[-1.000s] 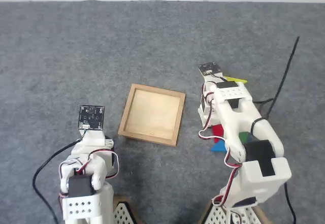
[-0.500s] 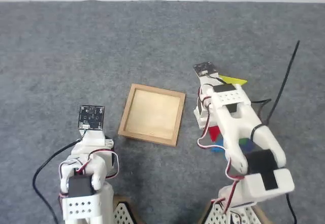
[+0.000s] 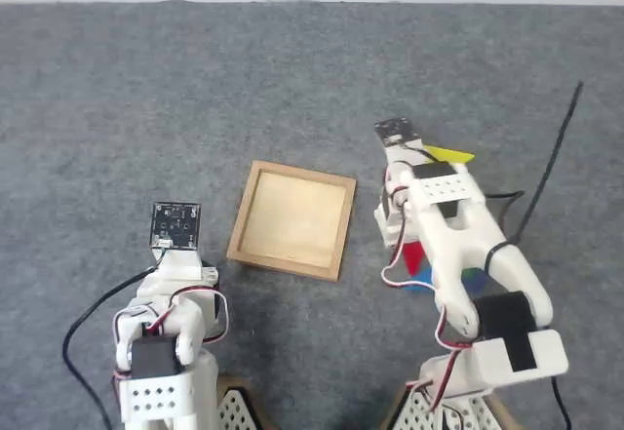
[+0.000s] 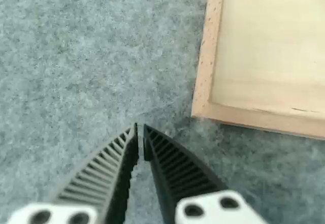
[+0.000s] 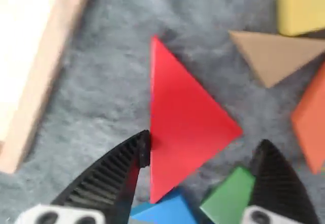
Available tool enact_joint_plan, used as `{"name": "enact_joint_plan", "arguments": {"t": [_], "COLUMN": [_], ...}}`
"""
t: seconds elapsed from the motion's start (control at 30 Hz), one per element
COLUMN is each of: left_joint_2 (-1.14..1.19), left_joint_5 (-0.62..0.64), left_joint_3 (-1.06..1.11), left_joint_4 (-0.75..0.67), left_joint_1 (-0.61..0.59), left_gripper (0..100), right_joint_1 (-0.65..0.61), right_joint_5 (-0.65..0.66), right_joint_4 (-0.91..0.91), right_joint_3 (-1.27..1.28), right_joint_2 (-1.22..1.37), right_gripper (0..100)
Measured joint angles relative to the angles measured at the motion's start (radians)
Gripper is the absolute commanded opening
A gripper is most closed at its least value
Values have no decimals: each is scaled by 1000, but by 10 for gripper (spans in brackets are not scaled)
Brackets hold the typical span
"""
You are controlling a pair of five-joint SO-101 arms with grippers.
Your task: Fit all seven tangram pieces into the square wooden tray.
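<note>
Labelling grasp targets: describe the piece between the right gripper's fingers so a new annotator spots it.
Right of the wooden tray, coloured pieces lie clustered. The one nearest the tray, between the fingers of the open right gripper, is the red triangle: the only red piece, with a blue piece and a green piece at one corner.

Wooden tray [image 3: 292,219] (matt), felt mat [image 3: 146,89].

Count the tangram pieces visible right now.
6, all on the mat beside the wooden tray: red triangle below the open right gripper, blue piece and green piece next to it, tan triangle, yellow piece and orange piece farther off. A seventh may be hidden.
</note>
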Motion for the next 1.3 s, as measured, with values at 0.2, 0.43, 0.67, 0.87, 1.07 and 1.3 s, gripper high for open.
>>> {"name": "enact_joint_plan", "arguments": {"t": [0.2, 0.43, 0.67, 0.87, 1.07, 1.3], "left_joint_2": [0, 0, 0, 0, 0, 0], "left_joint_5": [0, 0, 0, 0, 0, 0], "left_joint_3": [0, 0, 0, 0, 0, 0], "left_joint_4": [0, 0, 0, 0, 0, 0], "left_joint_1": [0, 0, 0, 0, 0, 0], "left_gripper": [18, 18, 18, 18, 18, 18], "right_joint_1": [29, 31, 28, 32, 32, 57], "right_joint_5": [26, 81, 91, 91, 74, 43], "right_joint_4": [-17, -20, 3, 23, 25, 31], "right_joint_3": [-12, -114, -153, -163, -164, -146], "right_joint_2": [5, 175, 209, 209, 210, 167], "right_gripper": [346, 346, 277, 266, 268, 333]}}
